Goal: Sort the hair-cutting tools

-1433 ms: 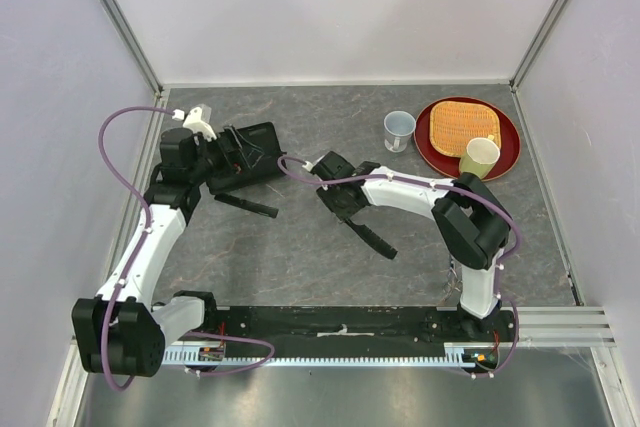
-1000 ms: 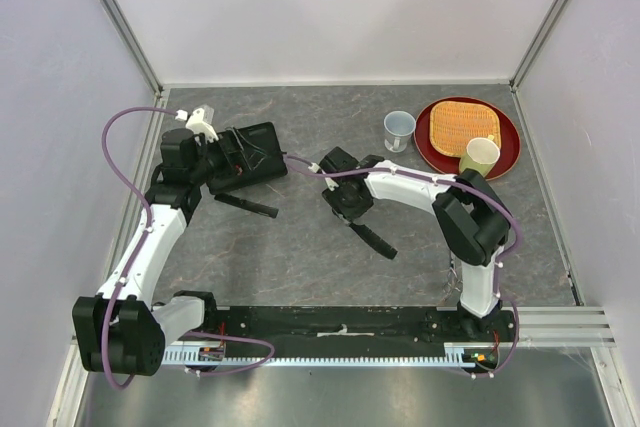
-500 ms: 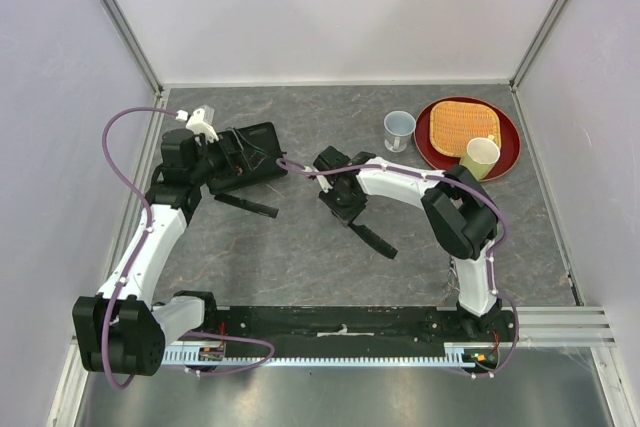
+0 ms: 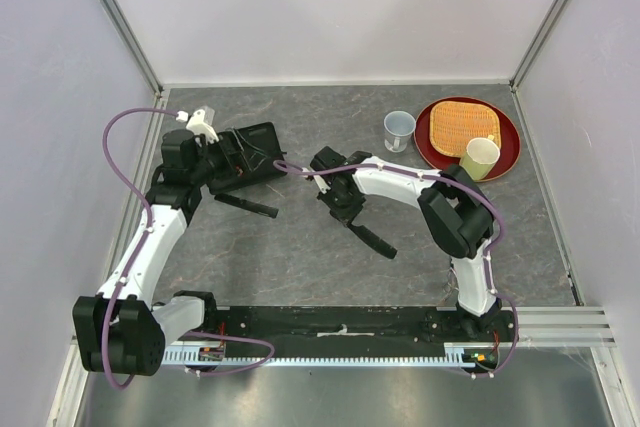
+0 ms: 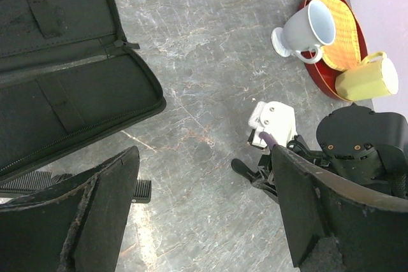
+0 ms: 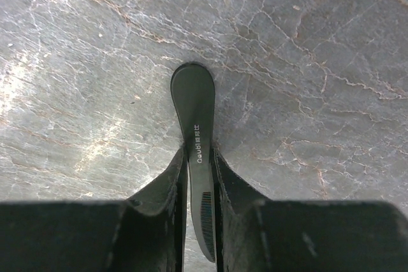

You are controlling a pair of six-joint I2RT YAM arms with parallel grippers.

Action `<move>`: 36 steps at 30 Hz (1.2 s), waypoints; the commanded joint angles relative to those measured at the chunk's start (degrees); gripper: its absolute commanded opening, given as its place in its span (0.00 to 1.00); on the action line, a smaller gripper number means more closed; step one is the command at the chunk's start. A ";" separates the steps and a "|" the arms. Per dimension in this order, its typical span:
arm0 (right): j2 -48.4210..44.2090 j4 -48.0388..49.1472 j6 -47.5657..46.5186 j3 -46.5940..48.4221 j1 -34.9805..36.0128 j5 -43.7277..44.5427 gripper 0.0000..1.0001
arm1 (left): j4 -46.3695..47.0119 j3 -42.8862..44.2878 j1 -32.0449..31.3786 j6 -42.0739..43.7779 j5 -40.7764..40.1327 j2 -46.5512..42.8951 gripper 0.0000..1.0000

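Eyes on the slim black plastic handled comb (image 6: 194, 109). It lies flat on the grey marbled tabletop (image 4: 300, 257), off to the right of the open black zip case (image 4: 255, 147) and nearer the arm bases than the case. From overhead its long axis runs on a diagonal. The toothed end points away from the case toward the near right, and the smooth rounded handle end is tucked under the right gripper (image 4: 346, 211).

The right wrist camera adds what the overhead cannot. Both fingers (image 6: 159, 189) press against the comb's sides just where the teeth begin, so the pincer is closed down on it. There is pale lettering on the handle.

Just beside the case's near edge lies the plain straight black comb (image 4: 247, 206), close to level, its right end dipping toward the bases. The left wrist camera catches only scraps of it past a finger.

The left gripper (image 4: 228, 165) hangs over the case's near side, jaws spread wide with nothing between them. Its camera looks into the case and shows flat pockets and a zip round the edge, detail lost from above.

Well right of the case are a pale cup (image 4: 399, 130) and a round red tray (image 4: 508, 152) carrying a woven orange mat (image 4: 455, 125) and a yellow cup (image 4: 480, 157).
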 commanded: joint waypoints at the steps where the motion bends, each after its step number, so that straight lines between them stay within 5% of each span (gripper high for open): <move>1: 1.84 -0.47 0.00 -0.01 0.67 3.17 0.19 | 1.66 -1.25 0.01 -0.34 2.57 -0.47 0.90; 24: -12.66 9.81 0.53 -5.81 1.28 3.18 0.17 | 13.87 -9.95 -0.07 -7.64 15.31 4.54 0.85; 36: -15.56 15.09 2.99 -5.90 1.81 -0.34 0.18 | 26.52 -10.14 -4.82 -19.58 21.64 17.10 0.83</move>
